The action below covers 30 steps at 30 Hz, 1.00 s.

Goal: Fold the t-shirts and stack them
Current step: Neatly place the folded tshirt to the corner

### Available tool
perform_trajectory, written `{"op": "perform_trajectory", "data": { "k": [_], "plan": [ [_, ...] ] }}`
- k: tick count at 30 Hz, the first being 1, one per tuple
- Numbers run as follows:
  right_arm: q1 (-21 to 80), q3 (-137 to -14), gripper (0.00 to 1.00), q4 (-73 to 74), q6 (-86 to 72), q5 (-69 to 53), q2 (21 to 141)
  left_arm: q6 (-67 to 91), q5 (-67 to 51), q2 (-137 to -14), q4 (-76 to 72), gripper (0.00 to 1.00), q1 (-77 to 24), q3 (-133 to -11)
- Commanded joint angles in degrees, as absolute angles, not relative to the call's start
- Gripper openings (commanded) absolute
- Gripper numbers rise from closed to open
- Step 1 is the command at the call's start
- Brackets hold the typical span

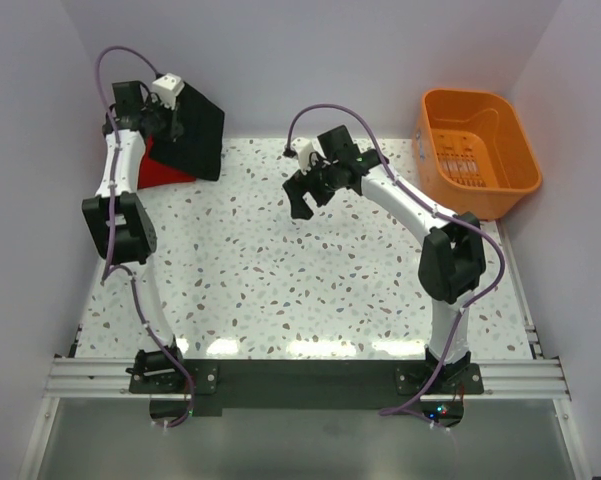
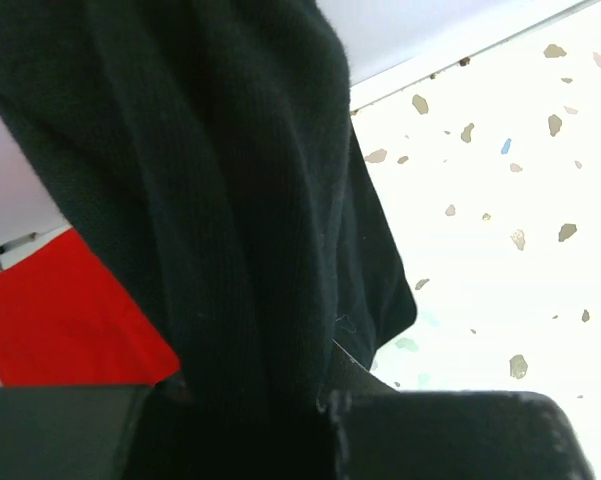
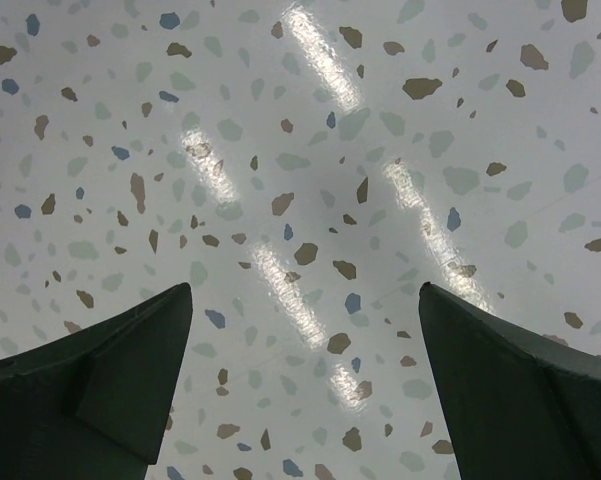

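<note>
My left gripper [image 1: 163,122] is at the far left back corner, shut on the folded black t-shirt [image 1: 195,132], which hangs from it over the red t-shirt [image 1: 160,166]. In the left wrist view the black cloth [image 2: 230,200] fills the jaws and the red shirt [image 2: 70,315] lies on the table behind it. My right gripper [image 1: 308,203] hovers open and empty over the middle back of the table; its wrist view shows only bare speckled tabletop between the fingers [image 3: 130,370].
An orange plastic basket [image 1: 477,150] stands at the back right corner. The speckled table [image 1: 310,290] is walled by white panels at the back and sides. The arm bases sit on the rail at the near edge.
</note>
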State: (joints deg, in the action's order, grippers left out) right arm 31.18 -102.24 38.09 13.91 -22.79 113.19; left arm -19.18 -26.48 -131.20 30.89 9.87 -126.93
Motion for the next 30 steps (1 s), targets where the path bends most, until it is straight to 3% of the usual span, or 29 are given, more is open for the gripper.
{"op": "perform_trajectory", "data": {
  "k": [1, 18, 30],
  "plan": [
    [31.38, -102.22, 0.99, 37.0, 13.54, -21.53, 110.66, -20.83, -29.35, -125.6, 28.39, 0.0, 11.51, -129.29],
    [31.38, -102.3, 0.99, 37.7, 13.62, -21.01, 110.83, -22.15, -28.48, -130.6, 31.46, 0.0, 14.41, -131.92],
    [31.82, -103.8, 0.99, 38.67, 13.89, -20.04, 112.59, -28.82, -23.12, -135.7, 23.91, 0.0, 15.82, -131.05]
  ]
}}
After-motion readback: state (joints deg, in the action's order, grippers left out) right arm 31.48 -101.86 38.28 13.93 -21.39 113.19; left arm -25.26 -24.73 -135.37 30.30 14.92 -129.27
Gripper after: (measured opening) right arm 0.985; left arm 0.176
